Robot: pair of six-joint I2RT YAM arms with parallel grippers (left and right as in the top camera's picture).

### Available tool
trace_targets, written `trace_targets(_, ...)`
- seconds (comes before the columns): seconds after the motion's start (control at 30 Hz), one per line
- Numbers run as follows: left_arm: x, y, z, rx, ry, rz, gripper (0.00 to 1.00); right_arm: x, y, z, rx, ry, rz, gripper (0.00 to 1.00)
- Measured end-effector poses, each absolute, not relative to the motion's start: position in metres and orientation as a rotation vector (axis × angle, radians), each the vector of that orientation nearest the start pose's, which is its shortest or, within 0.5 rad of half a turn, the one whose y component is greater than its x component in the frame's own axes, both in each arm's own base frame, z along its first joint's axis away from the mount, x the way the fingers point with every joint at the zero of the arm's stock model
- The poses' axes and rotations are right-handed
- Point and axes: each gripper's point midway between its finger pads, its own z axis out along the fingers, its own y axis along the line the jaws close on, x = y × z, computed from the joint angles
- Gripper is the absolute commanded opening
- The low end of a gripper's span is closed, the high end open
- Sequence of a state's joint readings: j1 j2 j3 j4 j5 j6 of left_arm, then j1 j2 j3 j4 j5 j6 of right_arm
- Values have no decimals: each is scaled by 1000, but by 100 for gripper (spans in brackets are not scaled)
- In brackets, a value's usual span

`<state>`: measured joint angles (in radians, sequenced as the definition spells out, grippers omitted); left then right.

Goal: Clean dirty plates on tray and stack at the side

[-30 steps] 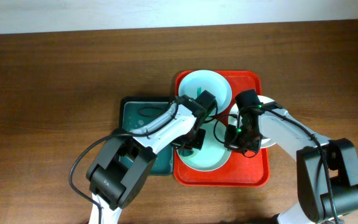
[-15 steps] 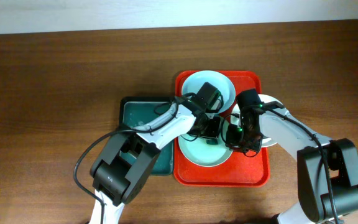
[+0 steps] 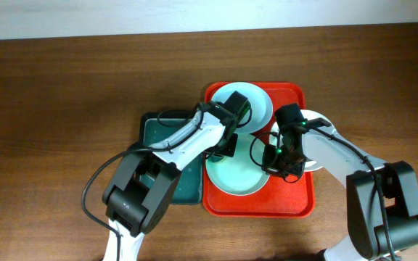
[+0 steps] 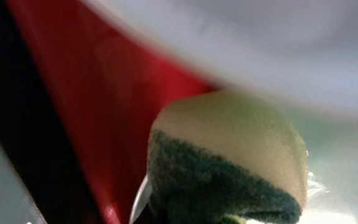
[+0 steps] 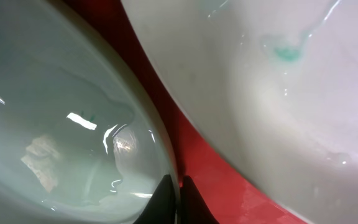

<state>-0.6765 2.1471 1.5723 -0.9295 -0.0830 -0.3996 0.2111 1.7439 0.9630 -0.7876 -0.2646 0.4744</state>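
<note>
The red tray [image 3: 296,201] holds a pale-blue plate [image 3: 238,181] at its front, a second plate [image 3: 251,98] at its back and a third [image 3: 312,117] at its right edge, under my right arm. My right gripper [image 3: 271,163] is shut on the front plate's right rim, pinching it [image 5: 178,186]. The plate next to it carries a teal smear [image 5: 284,53]. My left gripper [image 3: 226,148] is shut on a yellow and green sponge [image 4: 229,155], pressed at the front plate's left upper edge, just below the back plate [image 4: 260,43].
A dark green tray [image 3: 162,134] lies against the red tray's left side, under my left arm. Brown tabletop [image 3: 64,94] lies all around.
My left gripper with the sponge swept right across the front plate and has come back to its left side. My right gripper has kept its hold on the rim.
</note>
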Motion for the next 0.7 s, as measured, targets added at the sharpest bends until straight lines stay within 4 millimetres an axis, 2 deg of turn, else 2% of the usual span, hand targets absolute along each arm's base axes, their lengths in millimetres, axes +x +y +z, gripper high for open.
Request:
trace_targets(0.1, 322, -246, 11, 435, 3098, 81, 0, 265, 103, 4, 417, 3183, 403, 4)
trace_targets(0.2, 314, -245, 25, 411, 3173, 1, 0, 262, 102, 4, 409, 3194, 398, 4)
trace_targets(0.27, 316, -238, 50, 368, 3176, -71, 0, 261, 102, 4, 408, 3201, 392, 4)
trace_targets(0.37, 322, -193, 118, 253, 3098, -80, 0, 260, 101, 4, 405, 3204, 389, 4)
trace_targets(0.4, 324, -174, 133, 199, 3076, -59, 0, 260, 101, 4, 406, 3204, 389, 4)
trace_targets(0.43, 328, -163, 140, 161, 3058, -44, 0, 260, 101, 4, 406, 3204, 389, 4)
trace_targets(0.47, 335, -153, 140, 124, 3035, -34, 0, 260, 101, 4, 405, 3205, 389, 4)
trace_targets(0.5, 336, -142, 122, 91, 3046, -1, 0, 260, 101, 4, 405, 3205, 389, 4)
trace_targets(0.53, 336, -140, 105, 85, 3051, 7, 0, 260, 101, 4, 406, 3204, 388, 4)
trace_targets(0.6, 324, -132, 57, 84, 3084, 32, 0, 260, 101, 4, 406, 3206, 388, 4)
trace_targets(0.63, 321, -131, 48, 83, 3090, 37, 7, 259, 101, 4, 407, 3207, 387, 4)
trace_targets(0.67, 316, -127, 31, 81, 3092, 40, 35, 259, 101, 4, 406, 3208, 387, 9)
trace_targets(0.7, 310, -124, 19, 88, 3101, 47, 50, 259, 101, 4, 406, 3208, 387, 25)
